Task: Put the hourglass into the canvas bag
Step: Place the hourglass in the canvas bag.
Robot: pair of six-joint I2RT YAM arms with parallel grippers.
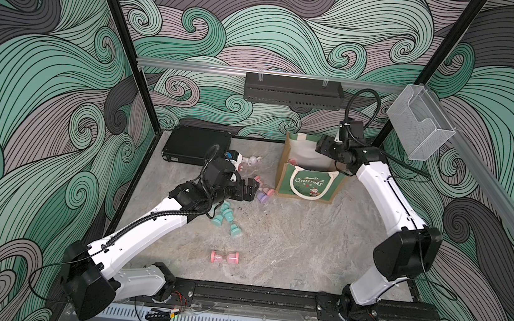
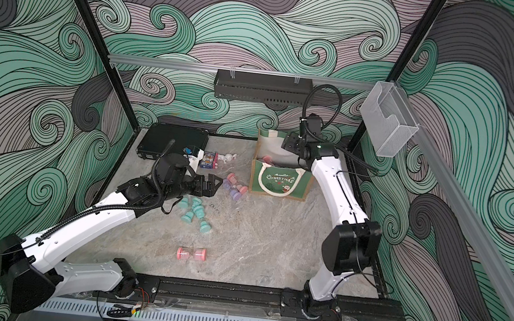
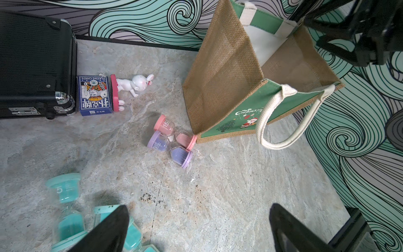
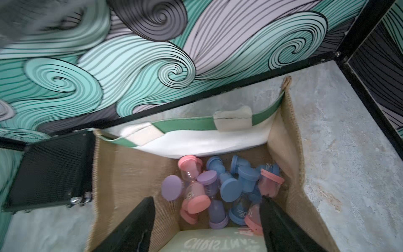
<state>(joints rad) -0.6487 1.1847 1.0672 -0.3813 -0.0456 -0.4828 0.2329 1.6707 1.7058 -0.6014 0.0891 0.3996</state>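
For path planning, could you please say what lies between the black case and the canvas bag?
Playing-card box and rabbit figurine, in the left wrist view.

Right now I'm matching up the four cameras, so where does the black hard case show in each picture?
In a top view: black hard case at the far left corner of the table.
In a top view: black hard case, same far left corner.
Left wrist: black hard case beside the playing cards box.
Right wrist: black hard case beyond the tan side of the canvas bag.
Shared landmark: the canvas bag, in all four.
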